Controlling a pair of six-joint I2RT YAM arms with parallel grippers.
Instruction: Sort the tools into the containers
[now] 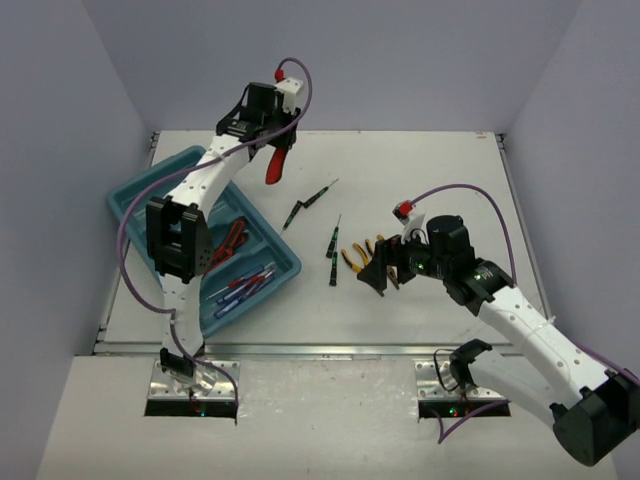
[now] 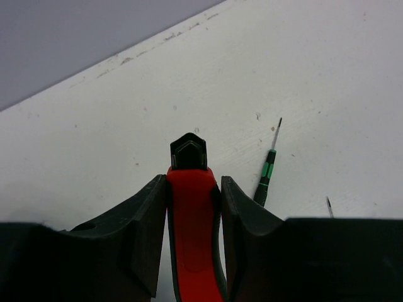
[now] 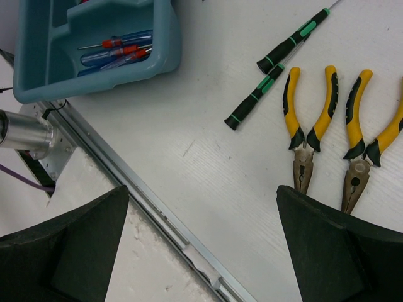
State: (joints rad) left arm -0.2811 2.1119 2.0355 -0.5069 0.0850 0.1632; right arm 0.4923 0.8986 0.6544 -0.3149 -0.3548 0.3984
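Note:
My left gripper (image 1: 270, 138) hangs over the far middle of the table, shut on a red-handled cutter (image 1: 276, 166). In the left wrist view the red handle (image 2: 192, 214) is clamped between both fingers, its black end pointing away. The teal tray (image 1: 135, 200) lies at the left and holds red cutters (image 1: 232, 243) and blue-handled screwdrivers (image 1: 240, 288). Four black-green screwdrivers (image 1: 310, 203) (image 1: 334, 250) lie mid-table. Two yellow-handled pliers (image 3: 308, 119) (image 3: 368, 132) lie just ahead of my right gripper (image 3: 201, 192), which is wide open with nothing in it.
The metal rail (image 3: 145, 201) of the table's near edge runs diagonally under the right gripper. The tray's near corner (image 3: 94, 82) shows at the upper left of the right wrist view. A black-green screwdriver (image 2: 267, 173) lies on the white table below the held cutter.

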